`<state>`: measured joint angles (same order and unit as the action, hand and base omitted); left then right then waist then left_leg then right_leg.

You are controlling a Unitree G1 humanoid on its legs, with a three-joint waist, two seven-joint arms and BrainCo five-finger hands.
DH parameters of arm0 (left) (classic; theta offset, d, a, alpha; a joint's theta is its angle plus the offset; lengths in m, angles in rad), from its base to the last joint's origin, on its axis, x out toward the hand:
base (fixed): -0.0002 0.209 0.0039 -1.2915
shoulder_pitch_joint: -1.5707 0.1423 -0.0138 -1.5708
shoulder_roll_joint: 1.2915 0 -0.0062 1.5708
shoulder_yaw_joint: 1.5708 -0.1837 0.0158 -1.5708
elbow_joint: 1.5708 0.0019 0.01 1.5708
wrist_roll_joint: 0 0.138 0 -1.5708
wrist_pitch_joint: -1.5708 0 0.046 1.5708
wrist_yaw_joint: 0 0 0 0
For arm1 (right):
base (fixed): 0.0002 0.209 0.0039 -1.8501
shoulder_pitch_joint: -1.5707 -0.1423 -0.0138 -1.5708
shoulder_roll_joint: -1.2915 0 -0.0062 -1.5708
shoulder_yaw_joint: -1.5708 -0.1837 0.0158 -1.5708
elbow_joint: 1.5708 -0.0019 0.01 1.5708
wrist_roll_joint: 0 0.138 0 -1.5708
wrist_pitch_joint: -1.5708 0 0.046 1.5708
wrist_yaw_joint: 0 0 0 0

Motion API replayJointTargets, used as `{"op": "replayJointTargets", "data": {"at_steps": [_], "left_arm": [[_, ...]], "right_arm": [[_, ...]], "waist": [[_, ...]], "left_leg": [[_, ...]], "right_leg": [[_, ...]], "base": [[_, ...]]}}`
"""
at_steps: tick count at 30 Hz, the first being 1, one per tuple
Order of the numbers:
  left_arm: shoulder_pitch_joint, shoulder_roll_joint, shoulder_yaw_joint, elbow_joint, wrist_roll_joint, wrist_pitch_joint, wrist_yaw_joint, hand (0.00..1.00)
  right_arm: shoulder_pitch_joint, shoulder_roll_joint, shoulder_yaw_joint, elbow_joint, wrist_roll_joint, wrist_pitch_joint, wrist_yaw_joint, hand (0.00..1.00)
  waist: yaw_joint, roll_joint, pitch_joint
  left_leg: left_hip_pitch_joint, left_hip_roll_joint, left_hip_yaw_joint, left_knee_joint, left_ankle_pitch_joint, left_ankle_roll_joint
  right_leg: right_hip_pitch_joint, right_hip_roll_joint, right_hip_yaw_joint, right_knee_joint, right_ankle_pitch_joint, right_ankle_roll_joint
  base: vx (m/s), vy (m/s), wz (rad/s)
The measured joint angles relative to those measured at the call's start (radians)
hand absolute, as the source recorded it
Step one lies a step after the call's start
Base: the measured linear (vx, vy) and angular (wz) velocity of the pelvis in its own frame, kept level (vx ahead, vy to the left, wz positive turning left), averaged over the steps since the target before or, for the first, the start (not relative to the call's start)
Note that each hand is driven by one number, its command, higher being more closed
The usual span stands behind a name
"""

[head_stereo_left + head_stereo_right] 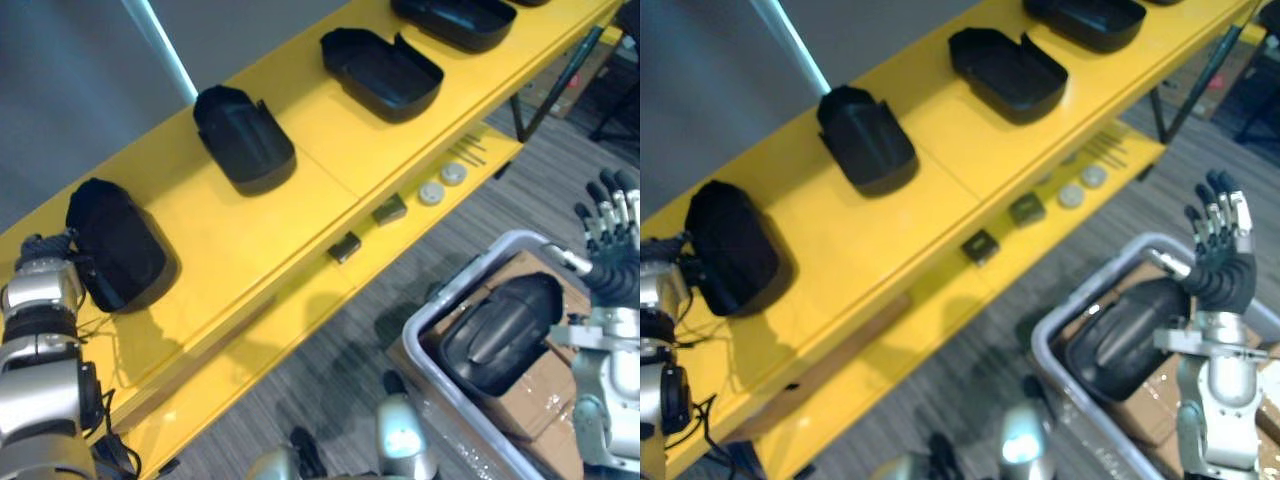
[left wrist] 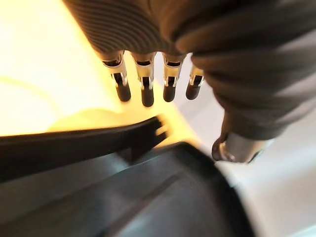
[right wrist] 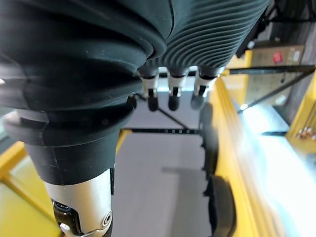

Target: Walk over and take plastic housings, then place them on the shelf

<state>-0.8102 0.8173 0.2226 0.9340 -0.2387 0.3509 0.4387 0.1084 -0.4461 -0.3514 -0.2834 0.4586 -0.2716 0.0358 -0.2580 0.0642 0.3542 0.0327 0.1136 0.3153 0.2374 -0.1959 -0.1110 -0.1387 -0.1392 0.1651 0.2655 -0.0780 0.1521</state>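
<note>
Several black plastic housings lie in a row on the yellow shelf (image 1: 300, 190). My left hand (image 1: 47, 250) is at the nearest housing (image 1: 118, 243), at the shelf's left end. In the left wrist view its fingers (image 2: 146, 89) are straight and stand off the housing (image 2: 148, 192), with the thumb beside it. Further along lie a second housing (image 1: 243, 137), a third (image 1: 380, 72) and a fourth (image 1: 455, 20). One more housing (image 1: 500, 330) rests in the grey bin (image 1: 432, 318) at the lower right. My right hand (image 1: 1220, 265) is raised above that bin, fingers (image 3: 170, 94) straight, holding nothing.
The lower yellow shelf board holds two small dark blocks (image 1: 345, 247), (image 1: 390, 209), two round discs (image 1: 431, 192), (image 1: 453, 173) and some thin pins (image 1: 470, 150). Cardboard (image 1: 545, 385) lines the bin. A black stand leg (image 1: 560, 70) slants at the shelf's right end, over grey carpet.
</note>
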Motion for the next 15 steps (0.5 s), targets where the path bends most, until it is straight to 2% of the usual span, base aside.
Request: {"op": "replayJointTargets", "data": {"at_steps": [3, 4, 7, 9, 10, 11, 12, 14, 15], "left_arm": [[-0.037, 0.034, 0.013, -0.08, 0.005, -0.097, 0.092, 0.0], [-0.054, 0.047, 0.013, -0.11, 0.006, -0.128, 0.108, 0.0], [-0.061, 0.072, 0.011, -0.189, 0.017, -0.18, 0.111, 0.0], [-0.056, 0.076, 0.008, -0.27, 0.022, -0.235, 0.111, 0.0], [-0.049, 0.076, 0.009, -0.295, 0.022, -0.249, 0.111, 0.0], [0.127, 0.069, 0.075, -0.619, 0.027, -0.337, 0.109, 0.0], [0.172, 0.059, 0.107, -0.719, 0.052, -0.378, 0.111, 0.0], [0.186, 0.056, 0.124, -0.772, 0.061, -0.41, 0.121, 0.0], [0.196, 0.055, 0.133, -0.796, 0.061, -0.412, 0.129, 0.0]], "right_arm": [[0.005, 0.003, 0.016, 0.03, 0.001, -0.04, 0.032, 0.0], [0.01, 0.004, 0.023, 0.032, 0.002, -0.051, 0.04, 0.0], [0.019, 0.017, 0.033, 0.033, 0.002, -0.082, 0.069, 0.0], [0.024, 0.027, 0.033, 0.039, 0.003, -0.119, 0.075, 0.0], [0.022, 0.027, 0.034, 0.039, 0.003, -0.125, 0.075, 0.0], [0.021, 0.029, 0.049, 0.042, 0.026, -0.143, 0.073, 0.0], [0.018, 0.029, 0.052, 0.048, 0.032, -0.143, 0.071, 0.0], [0.003, 0.03, 0.057, 0.063, 0.034, -0.143, 0.07, 0.0], [-0.008, 0.03, 0.061, 0.063, 0.038, -0.143, 0.07, 0.0]], "waist": [[0.001, -0.003, -0.002], [0.002, -0.004, -0.002], [0.005, -0.014, -0.02], [0.027, -0.028, -0.047], [0.031, -0.032, -0.05], [0.056, -0.039, -0.137], [0.079, -0.039, -0.153], [0.1, -0.034, -0.17], [0.112, -0.031, -0.176]], "left_leg": [[0.0, 0.001, -0.001, -0.003, 0.0, 0.0], [0.001, 0.003, -0.002, -0.005, 0.0, 0.0], [0.006, 0.006, -0.005, -0.018, 0.0, 0.0], [0.013, 0.008, -0.007, -0.021, 0.001, 0.0], [0.022, 0.008, -0.008, -0.024, 0.001, 0.0], [0.048, -0.001, -0.043, -0.072, 0.012, -0.003], [0.075, -0.003, -0.047, -0.097, 0.02, -0.006], [0.088, -0.004, -0.059, -0.11, 0.025, -0.007], [0.091, -0.008, -0.067, -0.119, 0.03, -0.006]], "right_leg": [[0.007, 0.0, -0.002, -0.011, 0.004, 0.001], [0.021, 0.001, -0.004, -0.026, 0.009, 0.001], [0.038, 0.001, -0.019, -0.05, 0.015, 0.0], [0.055, 0.001, -0.027, -0.07, 0.02, -0.001], [0.065, 0.001, -0.029, -0.075, 0.02, 0.0], [0.111, -0.011, -0.076, -0.12, 0.023, 0.003], [0.132, -0.01, -0.084, -0.128, 0.023, 0.003], [0.148, -0.012, -0.103, -0.132, 0.023, 0.003], [0.157, -0.016, -0.115, -0.134, 0.023, 0.003]], "base": [[0.0, 0.0, 0.0], [0.01, 0.006, 0.04], [0.02, 0.004, 0.08], [0.05, 0.003, 0.06], [0.17, 0.04, 0.4], [0.21, 0.054, 0.45], [0.19, 0.051, 0.47], [0.06, 0.012, 0.22], [0.02, 0.003, 0.26]]}}
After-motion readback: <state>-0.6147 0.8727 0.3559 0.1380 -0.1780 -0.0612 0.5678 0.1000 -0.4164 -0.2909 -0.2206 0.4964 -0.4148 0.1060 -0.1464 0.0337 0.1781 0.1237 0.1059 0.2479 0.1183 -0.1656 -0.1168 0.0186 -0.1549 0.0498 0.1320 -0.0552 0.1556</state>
